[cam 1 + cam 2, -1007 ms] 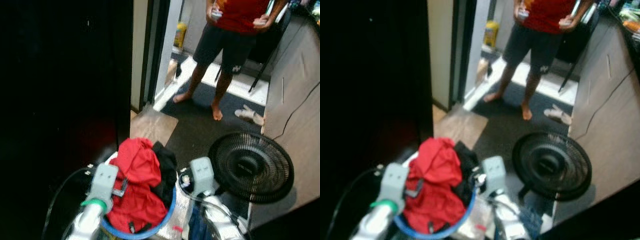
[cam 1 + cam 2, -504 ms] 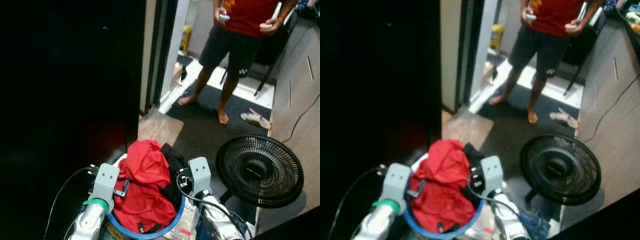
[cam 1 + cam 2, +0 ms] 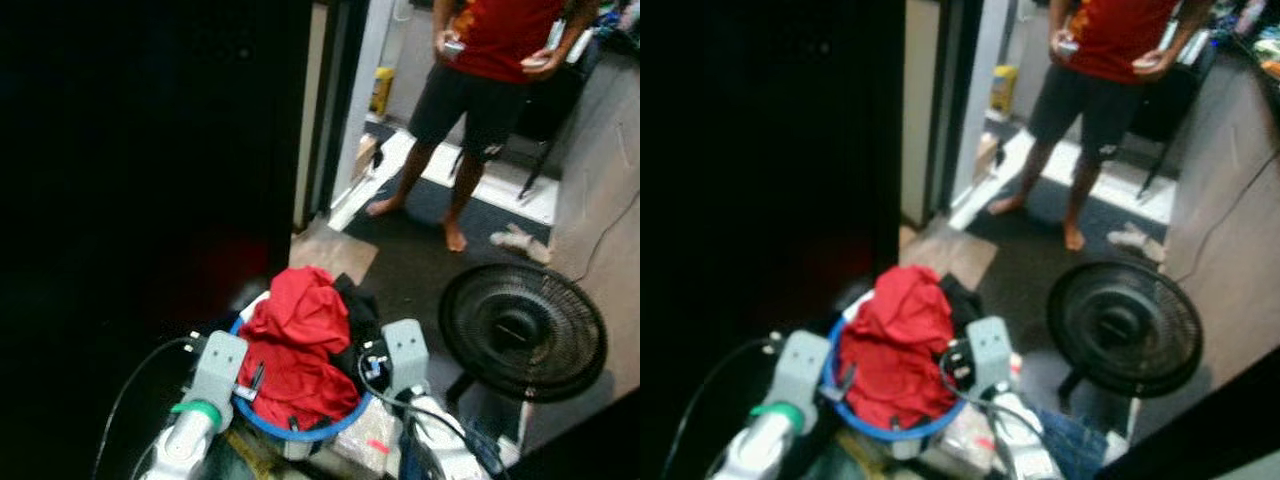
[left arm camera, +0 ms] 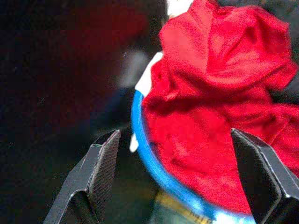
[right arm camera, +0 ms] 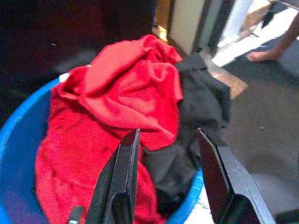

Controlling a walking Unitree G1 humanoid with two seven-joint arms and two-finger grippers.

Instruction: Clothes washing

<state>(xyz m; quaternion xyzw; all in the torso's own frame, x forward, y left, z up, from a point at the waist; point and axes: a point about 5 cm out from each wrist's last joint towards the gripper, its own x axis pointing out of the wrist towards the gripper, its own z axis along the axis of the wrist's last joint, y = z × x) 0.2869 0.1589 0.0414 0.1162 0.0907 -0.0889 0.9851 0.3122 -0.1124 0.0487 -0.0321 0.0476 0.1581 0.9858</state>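
A blue basin (image 3: 300,433) sits low between my two arms, piled with a red garment (image 3: 300,340) and a black garment (image 3: 360,320) on its right side. My left gripper (image 4: 175,135) is at the basin's left rim, its fingers (image 4: 100,172) wide apart with the blue rim (image 4: 145,154) running between them. My right gripper (image 5: 168,135) is at the right rim, open, its fingers (image 5: 121,182) straddling the black garment (image 5: 201,107) and the edge of the red garment (image 5: 126,98).
A black floor fan (image 3: 522,330) stands close on the right. A person (image 3: 480,90) in a red shirt stands barefoot on a dark mat beyond an open doorway (image 3: 350,120). Slippers (image 3: 520,242) lie near them. A dark wall (image 3: 140,150) looms on the left.
The whole picture has shifted as my camera moved. The basin now lies a little farther ahead of my wrists, with more of its blue rim showing.
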